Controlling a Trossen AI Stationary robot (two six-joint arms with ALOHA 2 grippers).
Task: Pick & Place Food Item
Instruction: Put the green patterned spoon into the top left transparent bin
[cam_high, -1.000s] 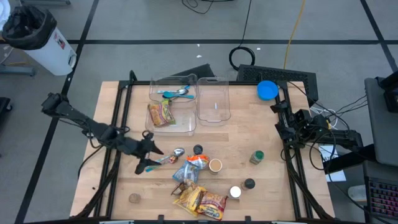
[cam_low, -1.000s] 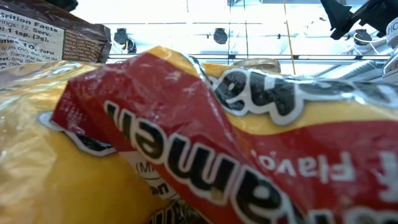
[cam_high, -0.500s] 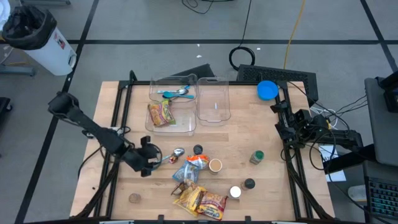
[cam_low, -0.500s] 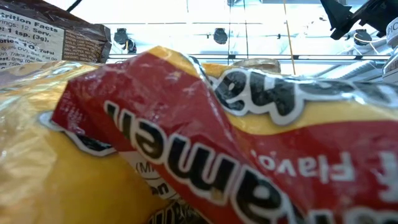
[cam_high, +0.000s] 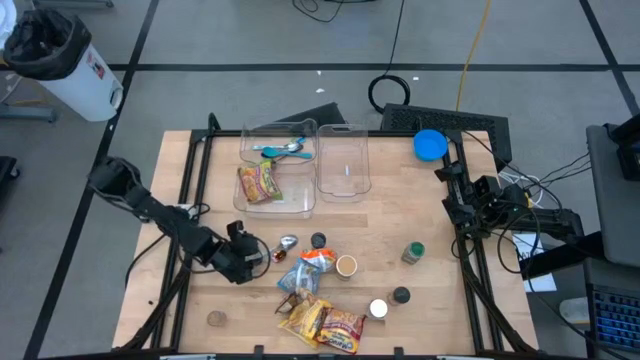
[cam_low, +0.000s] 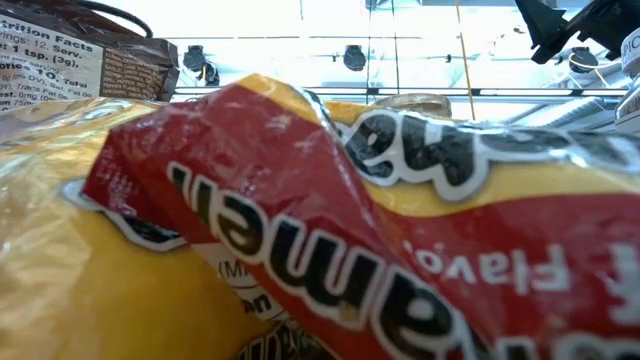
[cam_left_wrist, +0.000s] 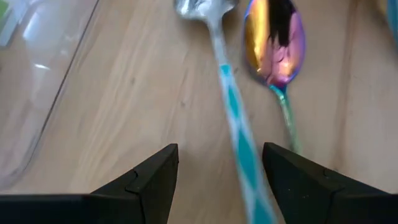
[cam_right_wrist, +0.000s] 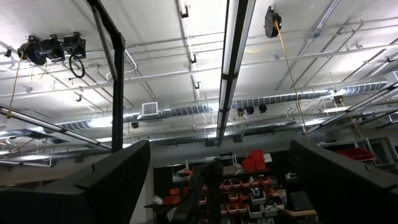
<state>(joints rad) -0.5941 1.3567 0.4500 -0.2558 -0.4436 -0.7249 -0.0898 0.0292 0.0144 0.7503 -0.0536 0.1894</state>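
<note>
High view: left gripper (cam_high: 252, 262) low on the table, at the spoons beside the food pile.
Left gripper's fingers: spread apart, straddling the teal-handled spoon (cam_left_wrist: 239, 134), nothing gripped.
Iridescent spoon (cam_left_wrist: 273, 46): just beside it, bowl shining gold and purple.
Ramen packet (cam_high: 330, 325): yellow and red, crinkled, near the table's front edge.
Right gripper (cam_high: 470, 205): parked at the right edge, wide open.

The wooden table (cam_high: 400, 215) stood on a grey floor (cam_high: 250, 90) crossed by dark lines, a white bin (cam_high: 60, 60) off at one corner. Overhead ran strip lights (cam_right_wrist: 235, 43), silver ducts (cam_right_wrist: 205, 107) and bare pipes.
</note>
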